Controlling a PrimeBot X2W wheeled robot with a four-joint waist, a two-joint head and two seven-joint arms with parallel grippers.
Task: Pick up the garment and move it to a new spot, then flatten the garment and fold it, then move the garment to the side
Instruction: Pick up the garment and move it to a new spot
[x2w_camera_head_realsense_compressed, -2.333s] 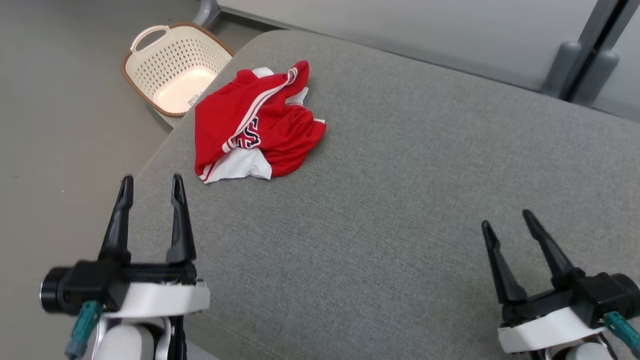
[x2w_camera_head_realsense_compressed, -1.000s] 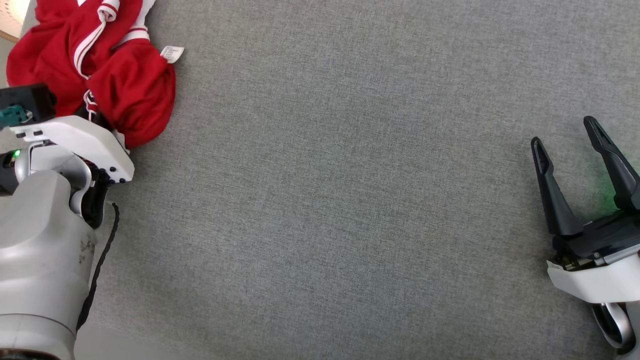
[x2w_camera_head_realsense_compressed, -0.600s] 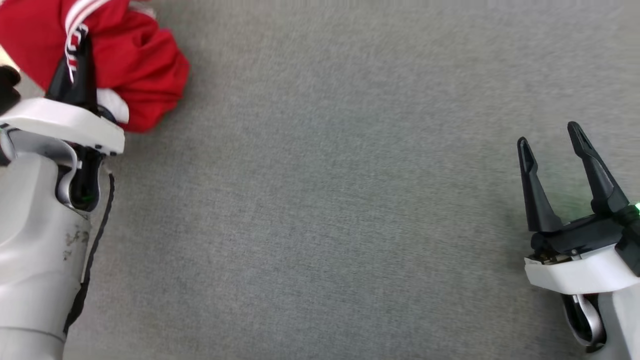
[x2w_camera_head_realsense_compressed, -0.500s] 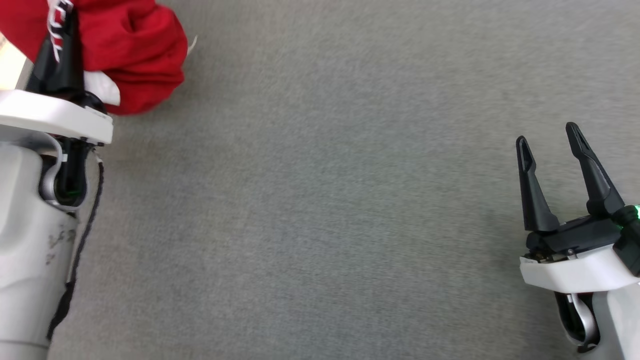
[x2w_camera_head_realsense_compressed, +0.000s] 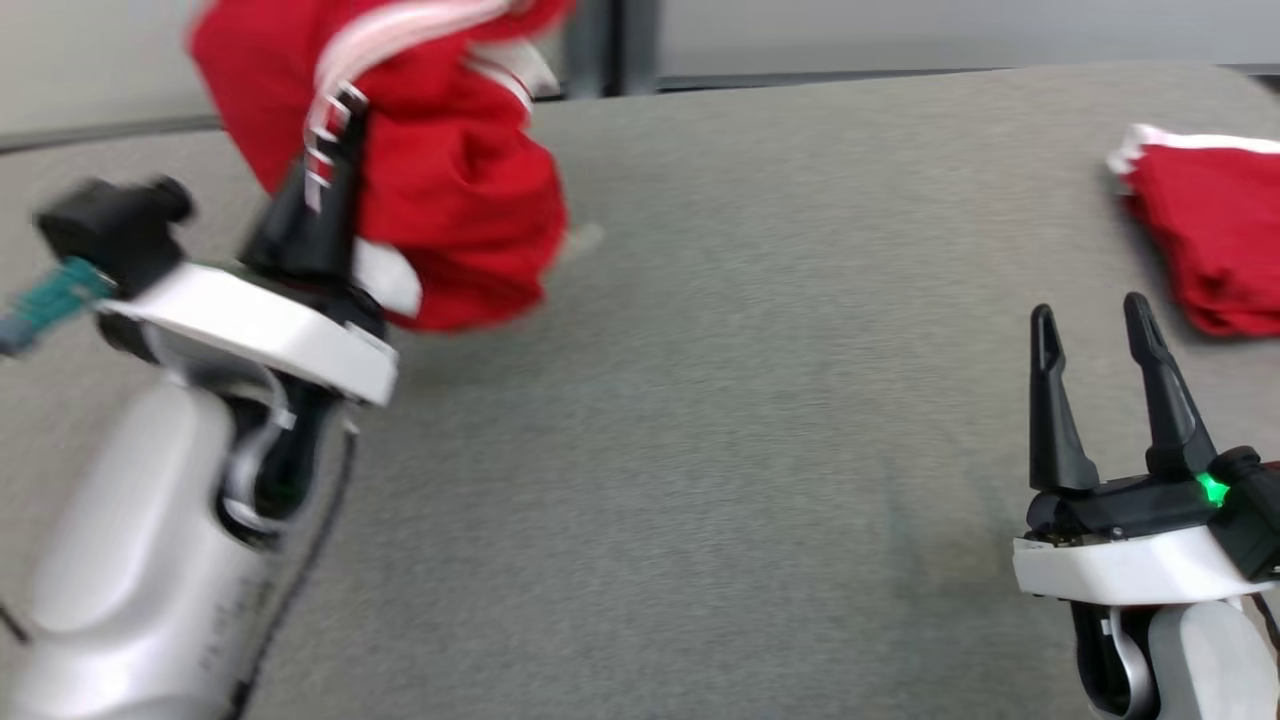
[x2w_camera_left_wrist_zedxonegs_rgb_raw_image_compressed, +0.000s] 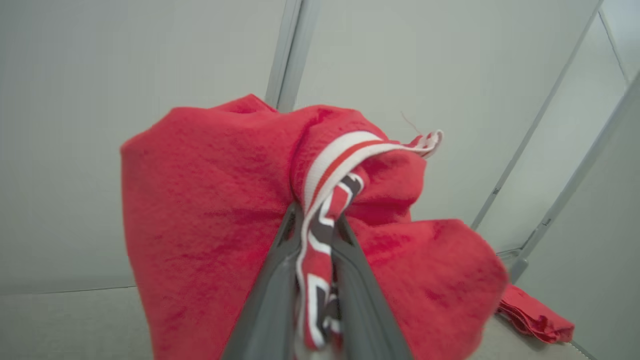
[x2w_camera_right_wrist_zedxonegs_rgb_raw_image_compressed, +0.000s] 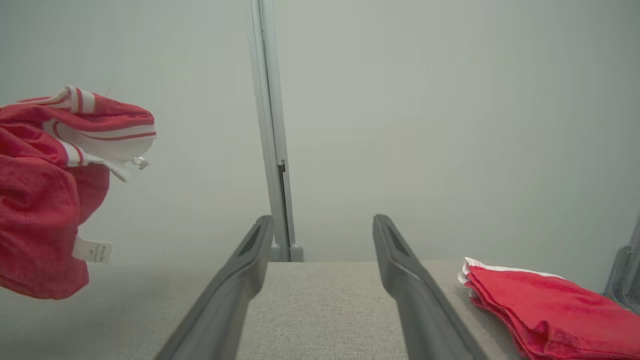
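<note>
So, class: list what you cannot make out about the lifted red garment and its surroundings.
1. Garment lettering: left wrist view, crumpled folds and the left fingers hide most of it.
2. Its label: right wrist view, too small to read.
3. Folded red cloth: head view, cut off by the right edge.

Seemingly a bare test room: grey cloth-covered table (x2w_camera_head_realsense_compressed: 700, 450), plain pale partition panels (x2w_camera_right_wrist_zedxonegs_rgb_raw_image_compressed: 425, 125), metal post (x2w_camera_right_wrist_zedxonegs_rgb_raw_image_compressed: 267, 125).

Head camera looks down over the desk (x2w_camera_head_realsense_compressed: 760, 420); both wrist cameras face what seems a wall (x2w_camera_right_wrist_zedxonegs_rgb_raw_image_compressed: 450, 125), sharing the pile (x2w_camera_right_wrist_zedxonegs_rgb_raw_image_compressed: 545, 305) at 4 o'clock.
</note>
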